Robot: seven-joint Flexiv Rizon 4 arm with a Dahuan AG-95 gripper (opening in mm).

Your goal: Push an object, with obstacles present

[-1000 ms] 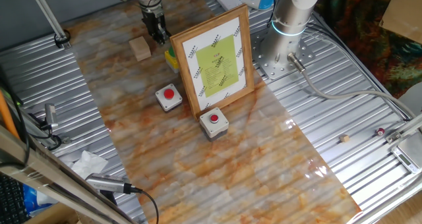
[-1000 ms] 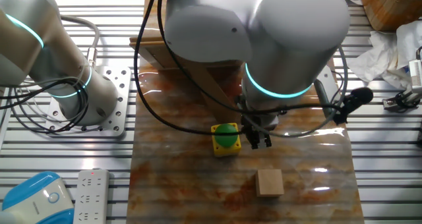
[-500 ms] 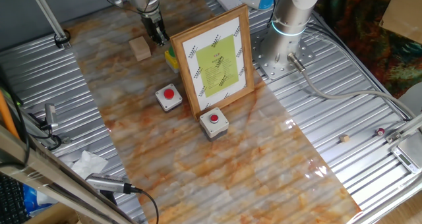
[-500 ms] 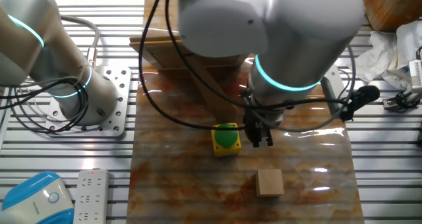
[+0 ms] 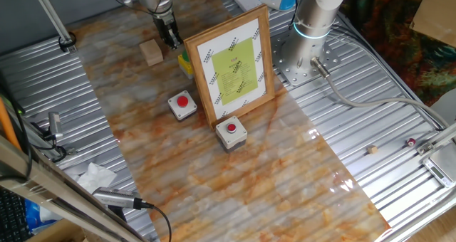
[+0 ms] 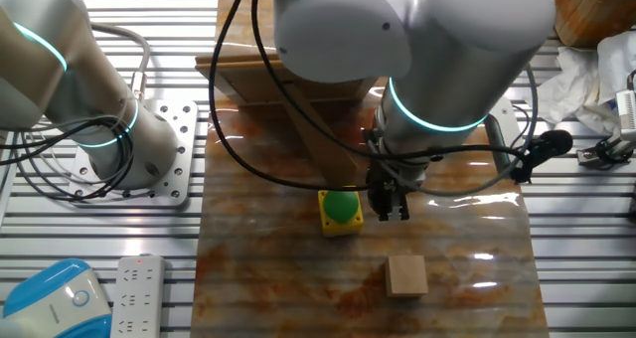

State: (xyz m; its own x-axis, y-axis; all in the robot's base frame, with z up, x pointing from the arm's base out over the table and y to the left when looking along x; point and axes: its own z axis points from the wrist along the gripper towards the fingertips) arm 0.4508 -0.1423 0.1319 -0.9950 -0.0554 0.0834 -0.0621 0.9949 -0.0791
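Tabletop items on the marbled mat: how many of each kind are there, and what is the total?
Grey boxes with red buttons: 2
Yellow box with green button: 1
Wooden cube: 1
Wood-framed picture: 1
Total: 5

**Clutter around the marbled mat**

A yellow box with a green button (image 6: 341, 210) sits on the marbled orange mat (image 5: 235, 178) covering the ribbed metal tabletop (image 5: 399, 178). A white power strip (image 6: 137, 296) lies beside a blue-and-white device (image 6: 50, 298). Crumpled white tissue (image 5: 95, 176) rests near a black-tipped cable (image 5: 117, 199).
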